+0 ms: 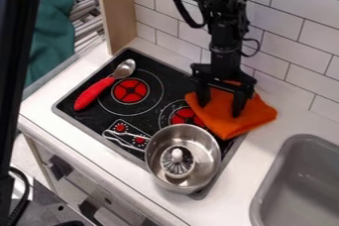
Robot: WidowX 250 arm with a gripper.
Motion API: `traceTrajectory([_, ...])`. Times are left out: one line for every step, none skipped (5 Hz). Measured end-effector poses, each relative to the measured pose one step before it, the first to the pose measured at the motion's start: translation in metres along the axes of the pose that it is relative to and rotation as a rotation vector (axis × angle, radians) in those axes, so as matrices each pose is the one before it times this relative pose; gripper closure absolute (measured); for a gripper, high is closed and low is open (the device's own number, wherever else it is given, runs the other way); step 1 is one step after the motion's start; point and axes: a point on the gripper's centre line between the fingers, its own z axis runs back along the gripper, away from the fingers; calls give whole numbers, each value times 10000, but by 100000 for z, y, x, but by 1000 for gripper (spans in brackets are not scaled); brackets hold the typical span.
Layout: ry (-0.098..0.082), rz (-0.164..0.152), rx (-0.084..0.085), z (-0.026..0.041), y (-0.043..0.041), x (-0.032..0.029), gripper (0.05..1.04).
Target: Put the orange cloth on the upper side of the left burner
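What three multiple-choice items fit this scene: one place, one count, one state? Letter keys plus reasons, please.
1. Where does the orange cloth lie?
A) In the sink
B) On the floor
C) Across the edge of the stovetop, partly on the counter

2. How many red burner centres show?
A) Four
B) Two
C) None

3. What state is the metal pot in?
A) Upright, with a ribbed metal piece in it
B) Upright and empty
C) Tipped onto its side

Key:
1: C, the cloth overlaps the stove's right side and runs onto the white surface.
2: B, one is at the left, the other between pot and cloth.
3: A, its open top faces up and the piece sits inside.
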Motion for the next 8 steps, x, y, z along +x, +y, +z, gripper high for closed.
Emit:
traceTrajectory([-14,108,195,228,2342,1022,81])
traceTrajectory([206,146,497,151,3373,339,81])
traceTrajectory([122,330,179,34,2430,-667,83])
traceTrajectory([92,369,71,-19,1935,-738,83])
traceTrajectory([75,170,84,-35,1062,-433,83])
traceTrajectory([-28,69,-19,24,387,-274,83])
traceTrajectory([-450,-7,-214,437,-315,296,84])
traceTrajectory([-1114,-530,0,2595,-879,897,85])
